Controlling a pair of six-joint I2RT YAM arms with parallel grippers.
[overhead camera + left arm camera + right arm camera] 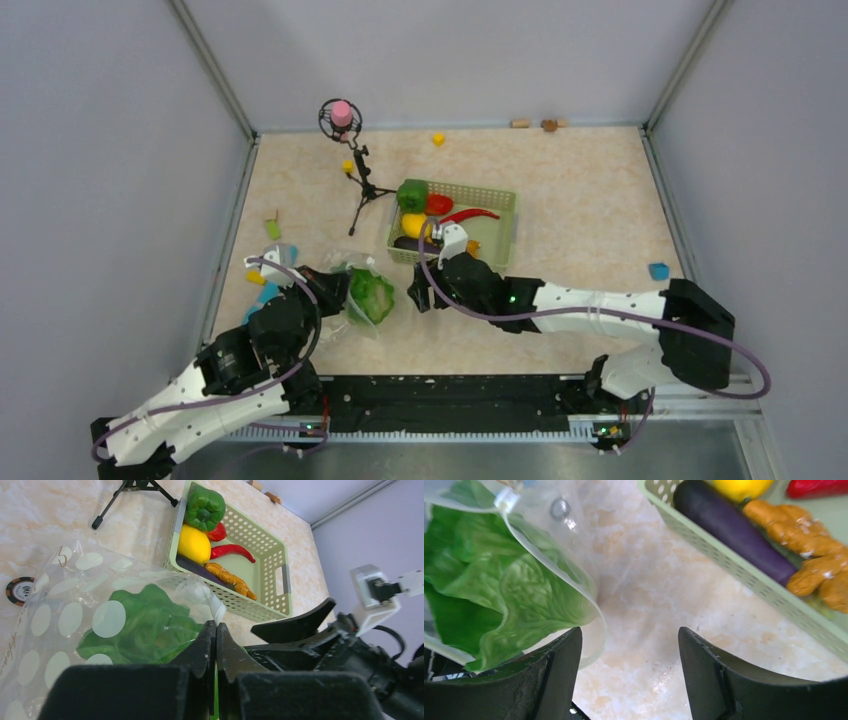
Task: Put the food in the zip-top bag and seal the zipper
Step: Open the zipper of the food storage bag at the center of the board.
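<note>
The left gripper [216,647], fingers pressed flat together, appears to pinch the edge of the zip-top bag [352,300] at lower left of centre in the overhead view; the film between the pads cannot be clearly made out. The clear bag, printed with white polka dots, lies on the beige speckled table [580,190] with the pale green cabbage [372,297] inside it.

The right gripper [629,672] stands wide open just right of the bag, holding nothing. In its own camera, its left-hand finger [556,675] meets the bag's mouth, where the whitish zipper [549,564] curves open around the cabbage leaves.

Just above the right gripper in the overhead frame sits a green mesh basket [508,228]. It holds the green pepper [411,195], yellow lemon [413,224], red chili [470,215], dark purple eggplant [408,242] and orange pieces [809,545], which lie along the eggplant's side.

On writing: a brown handwritten mark resembling a "3" [62,556] shows near the bag's upper corner in the left wrist view. Brown script along the frame's left edge is too cut off to read. A poker chip [19,590] beside the bag bears digits that look like "100".

A small black tripod [362,190] stands at upper left of the basket.
</note>
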